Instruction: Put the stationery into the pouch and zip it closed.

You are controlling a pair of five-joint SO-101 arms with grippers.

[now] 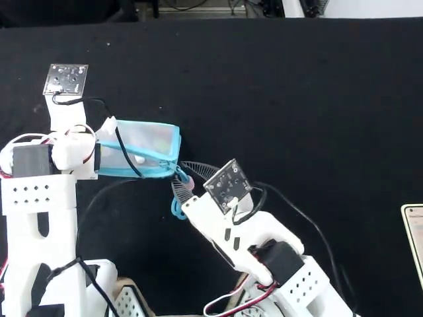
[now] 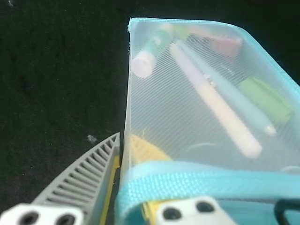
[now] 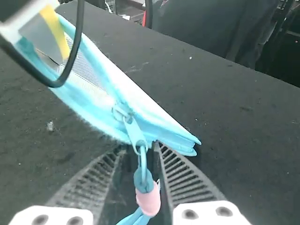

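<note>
High view: pouch [image 1: 149, 142] left of centre, long axis lying left-right, zipper end pointing right. Left gripper [image 1: 104, 146] clamps its left end; right gripper [image 3: 140, 161] pinched narrow on zipper pull [image 3: 136, 133]. Pens [image 2: 220, 112] inside, visible through mesh.

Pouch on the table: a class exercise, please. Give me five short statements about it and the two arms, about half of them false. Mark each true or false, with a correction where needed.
1. The translucent mesh pouch with light-blue trim lies untouched. False: it is gripped at both ends.
2. A pale-blue pen is inside the pouch. True.
3. The right end effector is shut on the blue zipper pull. True.
4. The left end effector is open and apart from the pouch. False: it clamps the pouch's end.
5. The table cloth is white. False: it is black.
</note>
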